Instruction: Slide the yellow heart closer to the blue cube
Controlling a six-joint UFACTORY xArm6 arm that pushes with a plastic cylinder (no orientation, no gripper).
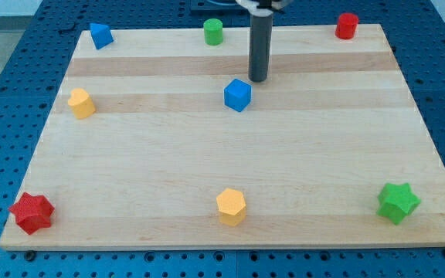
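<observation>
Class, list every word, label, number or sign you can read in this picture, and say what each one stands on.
None: no readable text appears anywhere.
The wooden board is bare of writing, as are my tip, the blue cube just below it, the yellow heart and the other blocks.
The blue perforated table shows only holes.

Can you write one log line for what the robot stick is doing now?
task: yellow heart to blue cube | my tip: just above-right of blue cube | yellow heart: far at view's left, untouched
</observation>
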